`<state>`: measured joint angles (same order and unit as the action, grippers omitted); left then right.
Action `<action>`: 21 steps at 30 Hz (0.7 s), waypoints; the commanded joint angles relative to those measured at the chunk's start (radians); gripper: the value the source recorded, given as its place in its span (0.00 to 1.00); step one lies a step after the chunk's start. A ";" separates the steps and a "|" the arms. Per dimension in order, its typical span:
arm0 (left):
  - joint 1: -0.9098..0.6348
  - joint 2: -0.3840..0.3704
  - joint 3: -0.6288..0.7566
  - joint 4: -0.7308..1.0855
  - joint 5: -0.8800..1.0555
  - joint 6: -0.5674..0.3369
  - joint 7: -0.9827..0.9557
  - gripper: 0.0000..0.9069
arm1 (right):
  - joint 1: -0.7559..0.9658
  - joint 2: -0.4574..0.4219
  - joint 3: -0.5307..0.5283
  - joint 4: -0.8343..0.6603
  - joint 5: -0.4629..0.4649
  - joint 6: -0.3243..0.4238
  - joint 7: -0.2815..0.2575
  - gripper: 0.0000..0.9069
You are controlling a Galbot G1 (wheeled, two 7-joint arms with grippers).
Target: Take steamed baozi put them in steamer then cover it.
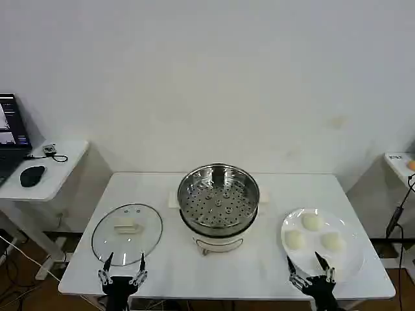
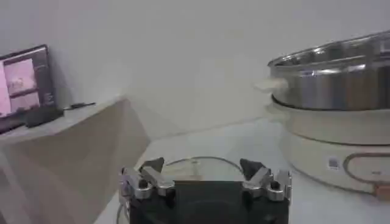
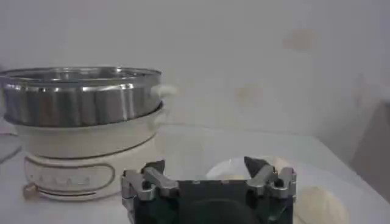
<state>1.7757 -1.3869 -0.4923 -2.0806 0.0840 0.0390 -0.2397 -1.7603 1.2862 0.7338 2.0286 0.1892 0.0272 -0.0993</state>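
Both grippers sit at the near edge of the tabletop, the left gripper and the right gripper, each with its jaws spread wide and grasping nothing

Just beyond the left jaws lies the cover, flat on the tabletop with its white handle facing up; from the left wrist its glass rim shows between the two fingertips

Just beyond the right jaws is a white plate with three baozi on it, untouched; one baozi lies close beside the right fingertip in the right wrist view

Between the two sets of jaws and farther back stands the steamer, uncovered, its perforated floor bare, on its white base

A side table with a mouse stands well off beyond the left gripper
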 commanded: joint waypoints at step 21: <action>-0.034 -0.010 -0.043 0.042 0.012 -0.087 0.094 1.00 | 0.517 -0.610 0.091 -0.367 -0.480 -0.204 -0.598 1.00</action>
<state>1.7478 -1.3892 -0.5253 -2.0556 0.0780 -0.0017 -0.1721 -1.3763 0.8326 0.8062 1.7649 -0.1483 -0.1457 -0.5147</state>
